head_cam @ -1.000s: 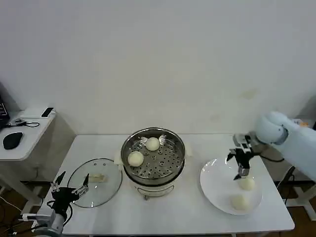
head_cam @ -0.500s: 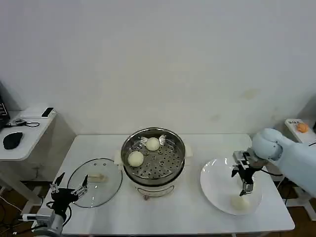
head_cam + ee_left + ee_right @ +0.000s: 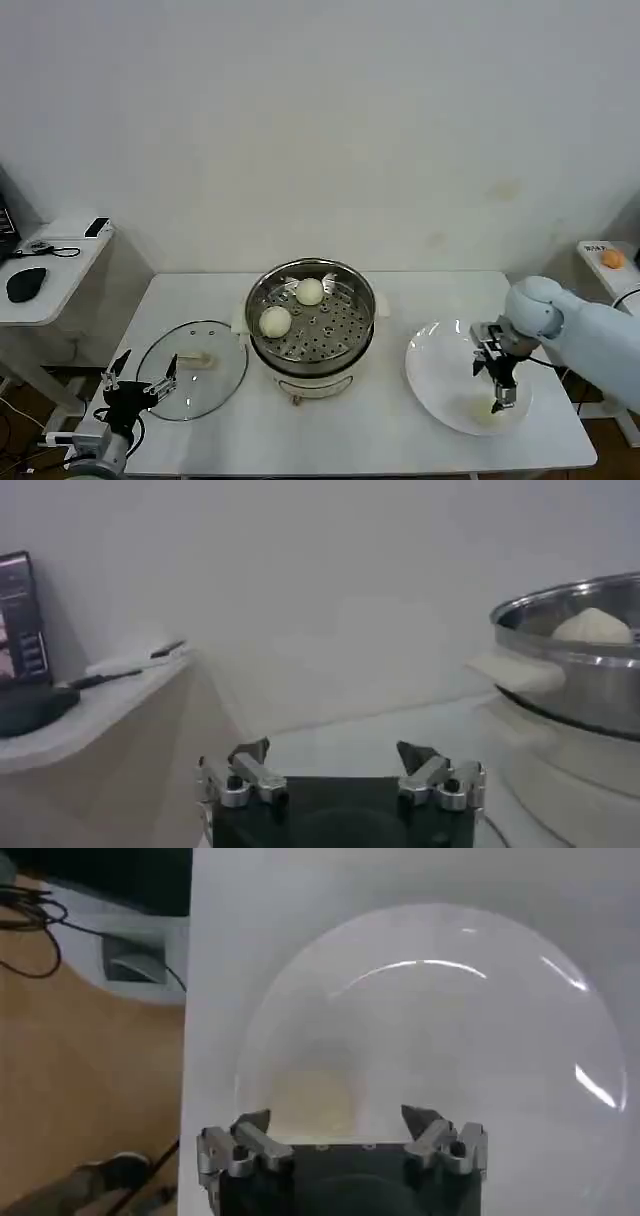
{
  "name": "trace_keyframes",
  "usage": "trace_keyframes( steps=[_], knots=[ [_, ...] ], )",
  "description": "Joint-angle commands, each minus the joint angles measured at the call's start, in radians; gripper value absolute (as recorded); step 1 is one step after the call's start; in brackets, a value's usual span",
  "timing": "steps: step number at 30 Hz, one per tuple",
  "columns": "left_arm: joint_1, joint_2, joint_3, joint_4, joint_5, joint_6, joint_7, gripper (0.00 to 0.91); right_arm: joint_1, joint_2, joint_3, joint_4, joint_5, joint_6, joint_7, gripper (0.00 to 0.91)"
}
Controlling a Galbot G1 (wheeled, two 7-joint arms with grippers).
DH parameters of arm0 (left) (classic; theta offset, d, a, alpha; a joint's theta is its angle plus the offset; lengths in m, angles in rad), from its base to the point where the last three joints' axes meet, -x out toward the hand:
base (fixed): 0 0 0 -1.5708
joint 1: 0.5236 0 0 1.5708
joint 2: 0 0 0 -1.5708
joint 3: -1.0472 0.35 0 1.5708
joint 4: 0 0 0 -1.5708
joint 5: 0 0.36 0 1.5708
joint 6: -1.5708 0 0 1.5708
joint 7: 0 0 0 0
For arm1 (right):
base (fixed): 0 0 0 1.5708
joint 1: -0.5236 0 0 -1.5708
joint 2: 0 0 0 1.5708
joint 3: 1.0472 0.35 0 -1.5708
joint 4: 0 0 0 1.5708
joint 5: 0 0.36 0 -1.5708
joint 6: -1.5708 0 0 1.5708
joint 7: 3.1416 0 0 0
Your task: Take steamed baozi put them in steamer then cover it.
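The steamer stands mid-table with two steamed baozi in its basket, one at the back and one at the left. Its rim and a baozi show in the left wrist view. The cover lies flat on the table left of the steamer. My right gripper is open, low over the white plate, its fingers either side of a baozi, which shows pale between them. My left gripper waits open by the cover's left edge.
A side table with a mouse and cables stands at the far left. The plate sits close to the table's right and front edges. Bare tabletop lies between the steamer and the plate.
My right gripper has moved toward the plate's front and lowered onto the near baozi. The other baozi on the plate is now hidden by the gripper. The left arm has not moved.
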Motion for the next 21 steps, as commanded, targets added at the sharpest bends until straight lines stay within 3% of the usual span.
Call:
trace_keyframes(
  steps=[1, 21],
  knots=[
    [0.000, -0.001, 0.001, 0.002, 0.000, 0.000, 0.000, 0.907, -0.013, -0.006, -0.004, -0.002, -0.012, 0.002, -0.002, 0.907],
    [0.003, 0.000, -0.003, 0.006, 0.000, -0.001, -0.001, 0.907, -0.070, 0.018, 0.042, -0.026, -0.046, 0.012, 0.010, 0.907]
  ],
)
